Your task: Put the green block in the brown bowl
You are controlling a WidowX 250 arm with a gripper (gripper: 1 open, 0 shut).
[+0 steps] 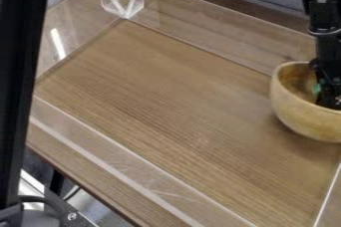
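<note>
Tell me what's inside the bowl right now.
The gripper reaches down into the bowl, and a bit of green, probably the block, shows at its fingertips. The gripper covers most of the block, and the near wall hides the bowl's bottom.

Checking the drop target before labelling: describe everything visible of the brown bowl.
The round light tan wooden bowl sits upright on the wood-grain tabletop at the right edge of the view, which cuts off its right side. It has a thick rounded rim, a smooth outer wall with faint grain and a shaded interior. The black robot arm's hand reaches down into it from above, with a small patch of the bright green block showing beside the hand inside. Whether the hand touches the bowl cannot be told.
</note>
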